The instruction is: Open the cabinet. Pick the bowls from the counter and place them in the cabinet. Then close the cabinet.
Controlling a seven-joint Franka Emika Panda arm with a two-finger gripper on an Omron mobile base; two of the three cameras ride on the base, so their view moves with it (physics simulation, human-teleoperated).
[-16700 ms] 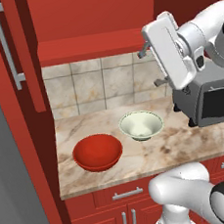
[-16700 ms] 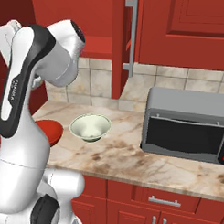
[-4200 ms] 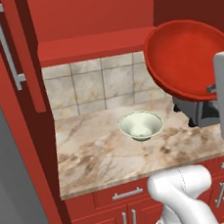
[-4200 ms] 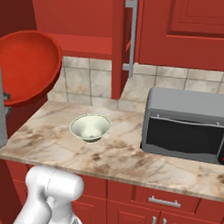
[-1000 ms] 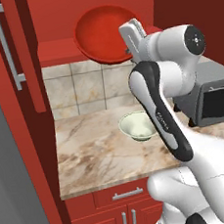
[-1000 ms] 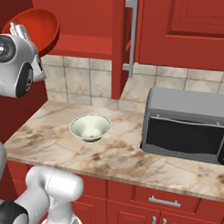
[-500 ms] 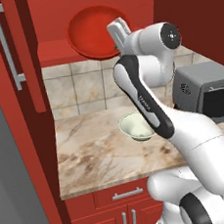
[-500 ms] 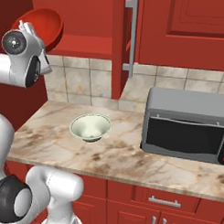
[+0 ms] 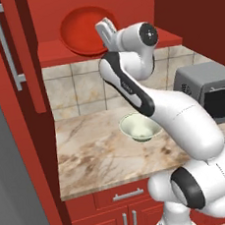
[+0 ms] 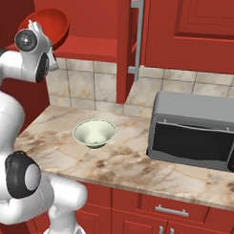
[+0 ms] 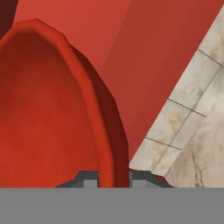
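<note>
Fingers [image 11: 113, 178] were pinched on the red bowl's [image 9: 84, 31] rim, bowl tipped on edge at the upper middle of the left base frame, over the cabinet shelf [image 9: 58, 52], so I'd level it before letting go.

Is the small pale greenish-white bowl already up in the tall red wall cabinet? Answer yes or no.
No, the pale greenish-white bowl sits on the veined marble counter, below the cabinet.
</note>
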